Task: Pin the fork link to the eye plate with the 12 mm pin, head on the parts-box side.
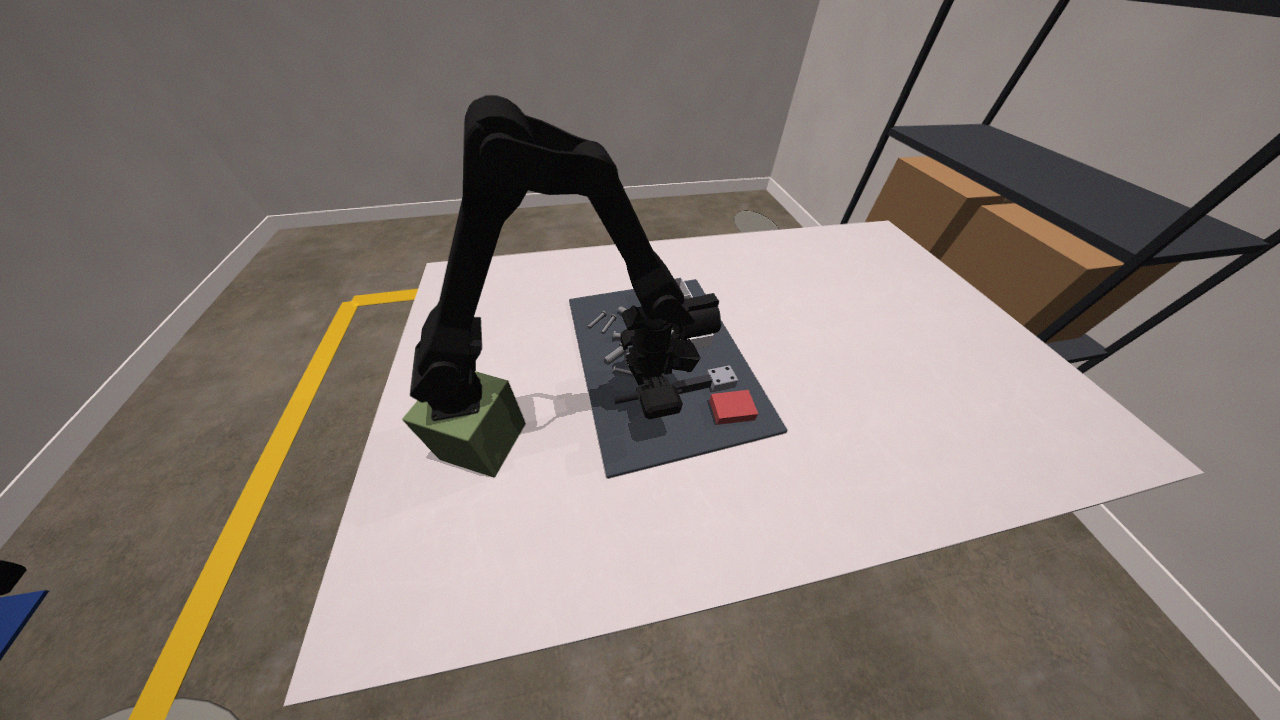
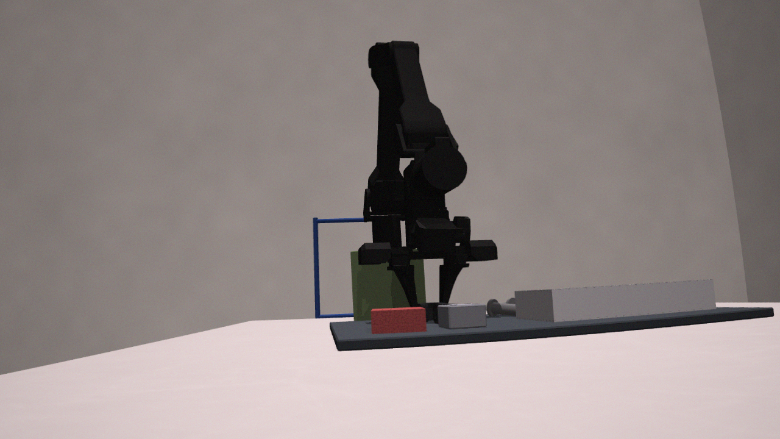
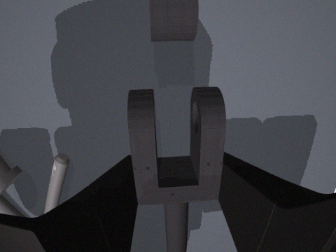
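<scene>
In the wrist view my gripper (image 3: 175,162) is shut on the dark fork link (image 3: 176,145), one finger on each cheek. The fork's open end faces the eye plate's rounded tongue (image 3: 173,2), which lies a short gap ahead, in line with the slot and outside it. The fork's round stem points back toward me. In the top view the gripper (image 1: 656,386) stands over the dark mat (image 1: 672,381), left of the eye plate's light grey base (image 1: 723,376). The exterior view shows the fingers (image 2: 431,299) reaching down just behind that base (image 2: 461,315). A grey pin (image 3: 56,182) lies loose to the left.
A red block (image 1: 733,405) sits next to the eye plate base, also in the exterior view (image 2: 398,319). Several loose pins (image 1: 606,324) lie at the mat's far left. The long grey parts box (image 2: 613,299) stands at the mat's far end. The arm's green base block (image 1: 465,425) is left of the mat.
</scene>
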{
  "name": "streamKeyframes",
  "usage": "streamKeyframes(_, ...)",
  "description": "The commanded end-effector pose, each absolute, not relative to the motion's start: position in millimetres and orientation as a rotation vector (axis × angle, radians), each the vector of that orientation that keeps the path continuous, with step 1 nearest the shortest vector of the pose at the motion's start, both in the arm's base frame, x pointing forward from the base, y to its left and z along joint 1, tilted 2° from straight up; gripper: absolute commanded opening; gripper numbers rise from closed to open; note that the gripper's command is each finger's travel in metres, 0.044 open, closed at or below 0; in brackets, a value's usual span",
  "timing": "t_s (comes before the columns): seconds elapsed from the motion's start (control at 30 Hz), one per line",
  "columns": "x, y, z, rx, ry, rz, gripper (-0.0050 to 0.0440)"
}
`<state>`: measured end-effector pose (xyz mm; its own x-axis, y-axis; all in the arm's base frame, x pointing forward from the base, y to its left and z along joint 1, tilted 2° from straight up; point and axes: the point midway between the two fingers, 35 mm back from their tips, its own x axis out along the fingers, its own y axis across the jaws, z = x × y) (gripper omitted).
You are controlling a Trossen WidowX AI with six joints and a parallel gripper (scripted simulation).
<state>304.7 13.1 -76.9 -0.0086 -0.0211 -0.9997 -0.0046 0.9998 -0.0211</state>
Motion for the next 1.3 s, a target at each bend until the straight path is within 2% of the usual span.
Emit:
streamKeyframes(0.0, 318.1, 14.3, -78.0, -0.009, 1.544, -0.017, 0.0123)
streamKeyframes(1.27, 309.5, 13.4, -77.1, -0.009, 1.544, -0.017, 0.0123)
